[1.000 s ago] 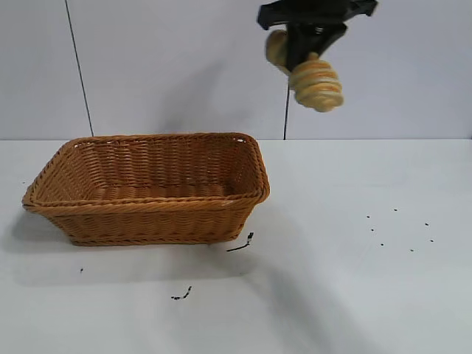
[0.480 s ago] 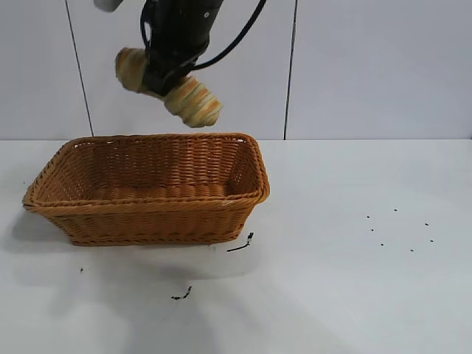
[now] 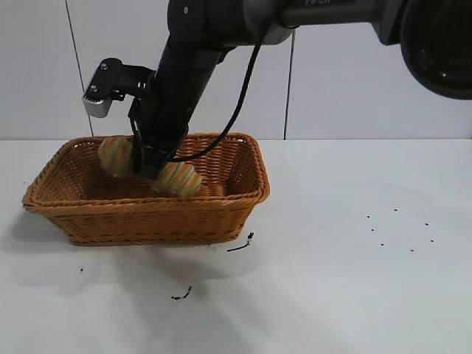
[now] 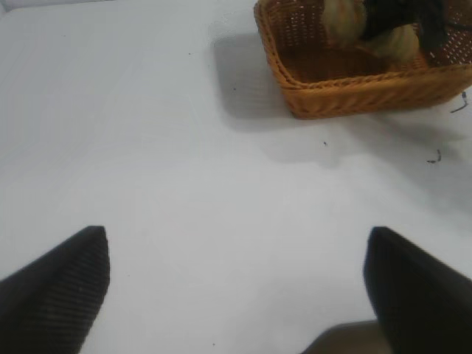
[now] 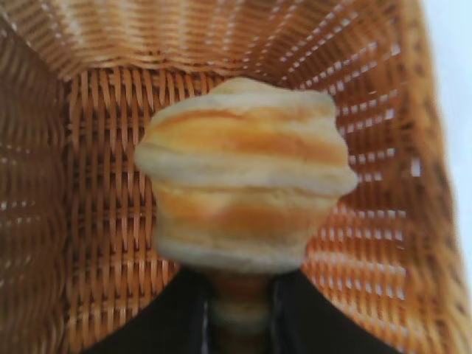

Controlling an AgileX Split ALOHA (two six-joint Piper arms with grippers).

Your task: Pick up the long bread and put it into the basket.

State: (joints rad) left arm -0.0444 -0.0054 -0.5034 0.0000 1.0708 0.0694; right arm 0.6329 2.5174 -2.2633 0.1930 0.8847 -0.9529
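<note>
The orange-brown wicker basket stands on the white table at the left. My right gripper reaches down into it from above and is shut on the long bread, a tan loaf with orange stripes, gripped at its middle. The loaf hangs inside the basket, both ends sticking out past the fingers. In the right wrist view the long bread fills the middle above the basket's woven floor. My left gripper is open and empty over bare table, far from the basket.
The white table carries small dark specks at the right and two dark scraps in front of the basket. A grey wall stands behind.
My right gripper has carried the long bread from high at the upper right leftward over the basket and then down into it.
</note>
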